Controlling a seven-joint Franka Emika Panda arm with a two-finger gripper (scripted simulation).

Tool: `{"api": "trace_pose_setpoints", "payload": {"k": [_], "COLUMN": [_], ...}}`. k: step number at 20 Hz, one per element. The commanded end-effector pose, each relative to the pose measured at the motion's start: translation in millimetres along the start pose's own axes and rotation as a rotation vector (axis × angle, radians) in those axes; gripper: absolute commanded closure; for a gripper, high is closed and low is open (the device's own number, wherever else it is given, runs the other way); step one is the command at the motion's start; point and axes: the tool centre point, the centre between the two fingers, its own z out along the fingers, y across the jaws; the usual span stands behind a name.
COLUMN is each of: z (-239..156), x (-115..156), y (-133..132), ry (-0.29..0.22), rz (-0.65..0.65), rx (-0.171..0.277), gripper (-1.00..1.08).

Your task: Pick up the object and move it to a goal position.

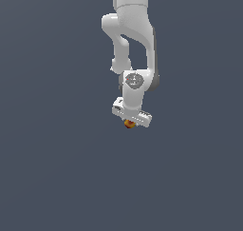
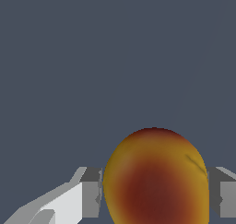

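Observation:
The object [image 1: 128, 124] is a tiny orange-red ball with yellow patches, showing just under the white hand in the exterior view. In the wrist view the object [image 2: 156, 177] fills the space between the two grey fingers [image 2: 91, 191], which sit against both of its sides. My gripper [image 1: 129, 122] is shut on the object. The fingertips themselves are hidden behind the hand in the exterior view. No goal marker shows in either view.
The white arm [image 1: 132, 40] comes down from the top of the exterior view. Around it is a plain dark grey-blue ground [image 1: 57, 168] with no other objects showing.

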Motion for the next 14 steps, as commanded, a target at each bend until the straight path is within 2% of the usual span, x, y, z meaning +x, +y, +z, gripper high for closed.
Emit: {"api": "trace_pose_setpoints", "payload": {"k": [1,14], "z": [1,-17], "x": [0,-12], "y": [1,-8], "ry": [0.000,0.000], "rz": [0.001,0.000], "rx": [-0.001,0.000], "gripper": [1.08,1.08]}}
